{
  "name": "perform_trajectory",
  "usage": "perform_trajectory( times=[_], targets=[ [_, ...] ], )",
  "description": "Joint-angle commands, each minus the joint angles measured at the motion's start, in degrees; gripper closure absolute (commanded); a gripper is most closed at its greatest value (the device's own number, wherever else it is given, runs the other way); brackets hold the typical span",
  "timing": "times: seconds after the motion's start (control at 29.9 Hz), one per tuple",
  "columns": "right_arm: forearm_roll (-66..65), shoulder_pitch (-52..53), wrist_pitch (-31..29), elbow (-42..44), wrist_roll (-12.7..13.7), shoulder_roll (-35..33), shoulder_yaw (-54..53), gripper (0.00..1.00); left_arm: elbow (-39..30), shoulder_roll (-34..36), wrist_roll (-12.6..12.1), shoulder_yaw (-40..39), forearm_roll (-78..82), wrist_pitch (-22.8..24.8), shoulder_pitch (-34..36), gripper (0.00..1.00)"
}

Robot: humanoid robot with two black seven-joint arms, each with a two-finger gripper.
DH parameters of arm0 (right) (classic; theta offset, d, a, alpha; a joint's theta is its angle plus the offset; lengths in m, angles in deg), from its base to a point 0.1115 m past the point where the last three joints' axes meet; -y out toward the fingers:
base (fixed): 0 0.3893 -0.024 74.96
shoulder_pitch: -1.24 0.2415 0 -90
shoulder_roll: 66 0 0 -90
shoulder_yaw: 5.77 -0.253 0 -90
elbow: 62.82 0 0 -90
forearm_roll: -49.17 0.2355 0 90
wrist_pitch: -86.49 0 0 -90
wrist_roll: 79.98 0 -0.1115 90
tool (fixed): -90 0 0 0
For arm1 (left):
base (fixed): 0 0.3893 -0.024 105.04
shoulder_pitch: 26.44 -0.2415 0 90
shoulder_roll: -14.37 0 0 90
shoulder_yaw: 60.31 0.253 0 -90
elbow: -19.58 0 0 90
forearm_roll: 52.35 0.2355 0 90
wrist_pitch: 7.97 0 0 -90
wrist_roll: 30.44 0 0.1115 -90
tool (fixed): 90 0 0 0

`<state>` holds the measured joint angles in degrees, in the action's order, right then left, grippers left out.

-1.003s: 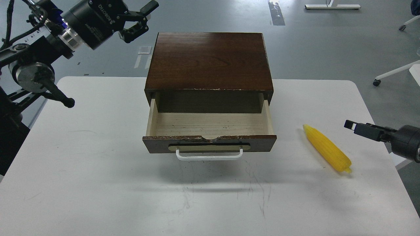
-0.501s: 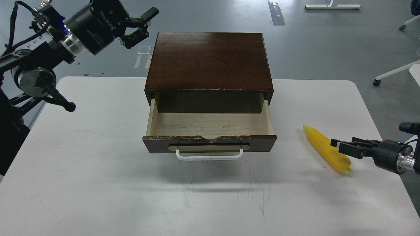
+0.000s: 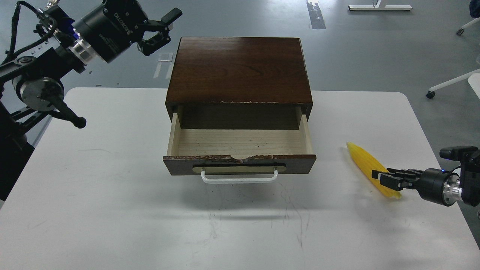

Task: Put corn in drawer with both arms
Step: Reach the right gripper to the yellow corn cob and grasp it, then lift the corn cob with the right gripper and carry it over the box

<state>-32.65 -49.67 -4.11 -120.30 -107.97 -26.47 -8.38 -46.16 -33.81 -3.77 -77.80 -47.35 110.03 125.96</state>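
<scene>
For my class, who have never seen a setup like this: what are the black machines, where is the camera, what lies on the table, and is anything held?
The camera sits in a robot's head, looking down at a white table. The black machines are its two arms. The left gripper hangs open in the air, behind and left of a brown wooden box. The box's drawer is pulled open and empty. A yellow toy corn lies to its right. The right gripper is at the corn's thick end; a grasp cannot be confirmed.
</scene>
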Motion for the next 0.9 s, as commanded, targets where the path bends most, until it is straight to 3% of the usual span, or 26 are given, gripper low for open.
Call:
perform_trajectory(
  times=[0.0,0.03,0.2,0.33,0.5,0.7,0.87],
  targets=[
    [0.00,0.02,-0.01,-0.26,-0.01,-0.07,0.06,0.95,-0.01,0.02,0.05,0.00,0.00,0.00,0.00,0.01],
    [0.00,0.02,-0.10,-0.52,-0.01,-0.16,0.06,1.00,-0.01,0.02,-0.03,0.00,0.00,0.00,0.00,0.01],
    [0.61,3.70,-0.28,-5.35,-0.01,-2.52,-0.03,1.00,-0.01,0.02,-0.03,-0.08,0.09,0.00,0.00,0.01],
    [1.14,11.42,-2.02,-16.32,-0.01,-12.09,-0.21,1.00,-0.09,0.19,-0.03,-0.35,0.00,0.00,0.00,0.01],
    [1.14,23.10,-6.77,-20.47,-0.01,-15.89,-0.21,1.00,-0.09,0.19,-0.03,-0.70,0.09,0.00,0.00,0.01],
    [1.32,37.26,-14.06,-20.04,-0.01,-9.85,1.10,1.00,-0.09,0.02,0.05,-0.87,0.00,0.00,0.00,0.01],
    [1.32,50.45,-14.96,-17.49,-0.01,-1.32,12.78,1.00,-0.18,0.19,0.05,-0.96,0.00,0.00,0.00,0.01]
  ],
)
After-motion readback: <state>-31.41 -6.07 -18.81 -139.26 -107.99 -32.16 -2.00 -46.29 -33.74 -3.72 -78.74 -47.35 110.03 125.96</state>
